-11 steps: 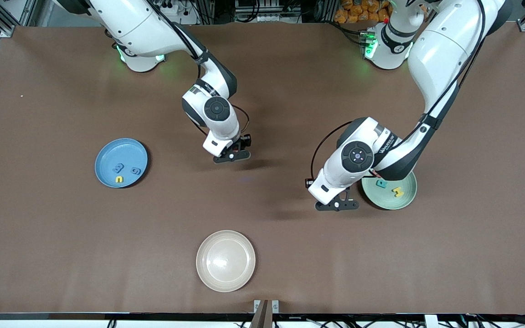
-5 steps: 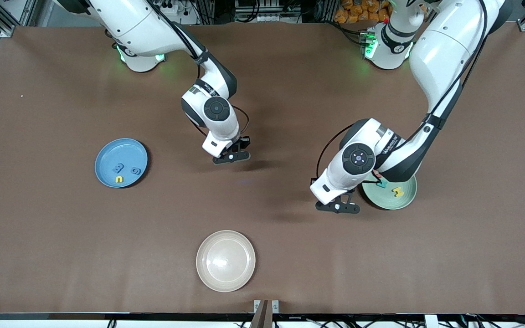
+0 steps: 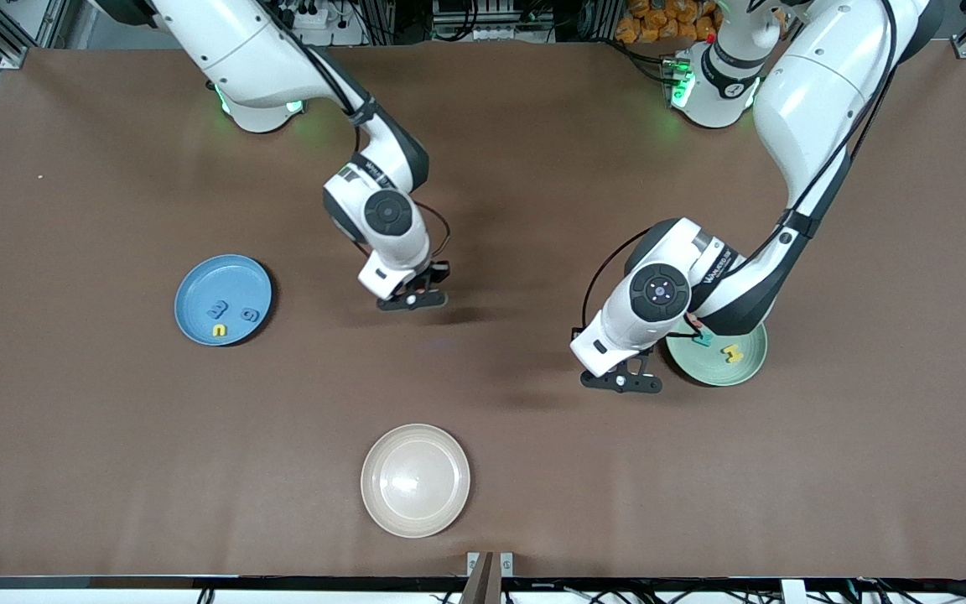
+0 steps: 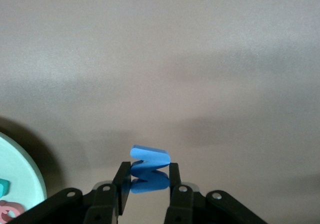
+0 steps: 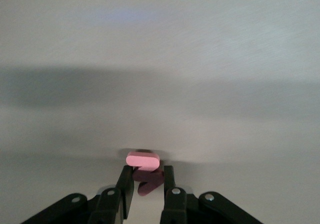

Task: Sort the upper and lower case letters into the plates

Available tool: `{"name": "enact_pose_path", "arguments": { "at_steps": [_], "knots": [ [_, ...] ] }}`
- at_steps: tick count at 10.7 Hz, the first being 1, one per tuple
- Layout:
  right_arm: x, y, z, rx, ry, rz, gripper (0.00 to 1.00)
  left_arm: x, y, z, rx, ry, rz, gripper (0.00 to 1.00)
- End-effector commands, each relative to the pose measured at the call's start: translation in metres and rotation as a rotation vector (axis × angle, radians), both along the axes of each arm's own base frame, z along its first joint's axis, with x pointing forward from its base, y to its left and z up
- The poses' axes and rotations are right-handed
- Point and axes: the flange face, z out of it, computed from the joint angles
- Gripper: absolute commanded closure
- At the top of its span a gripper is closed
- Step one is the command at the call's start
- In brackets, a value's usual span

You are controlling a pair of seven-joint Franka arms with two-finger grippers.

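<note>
The blue plate (image 3: 223,299) holds two blue letters (image 3: 216,309) and a yellow one (image 3: 219,330), the mint plate (image 3: 722,356) a yellow (image 3: 731,354) and teal letter (image 3: 703,339); a blue letter (image 4: 149,169) and a pink letter (image 5: 143,165) are gripped.

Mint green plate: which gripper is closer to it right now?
Left. The left gripper, shut on a blue letter, is just beside the mint green plate. The right gripper, holding a pink letter, is mid-table.

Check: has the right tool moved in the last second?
Yes. In the front view the right tool, shut on a pink letter, has shifted toward the blue plate and slightly closer to the cream plate.
</note>
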Motion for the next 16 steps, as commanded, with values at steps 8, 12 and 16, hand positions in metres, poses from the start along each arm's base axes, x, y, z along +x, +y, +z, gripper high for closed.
{"name": "enact_pose_path", "arguments": {
  "at_steps": [8, 12, 16],
  "knots": [
    [0.064, -0.264, 0.047, -0.125, 0.312, -0.124, 0.89, 0.058, 0.267, 0.053, 0.002, 0.027, -0.169, 1.00],
    [0.063, -0.307, 0.021, -0.146, 0.340, -0.153, 0.84, 0.055, 0.242, 0.052, -0.015, 0.034, -0.114, 1.00],
    [0.064, -0.305, 0.022, -0.148, 0.343, -0.145, 0.06, 0.055, 0.242, 0.052, -0.015, 0.035, -0.112, 1.00]
  ]
}}
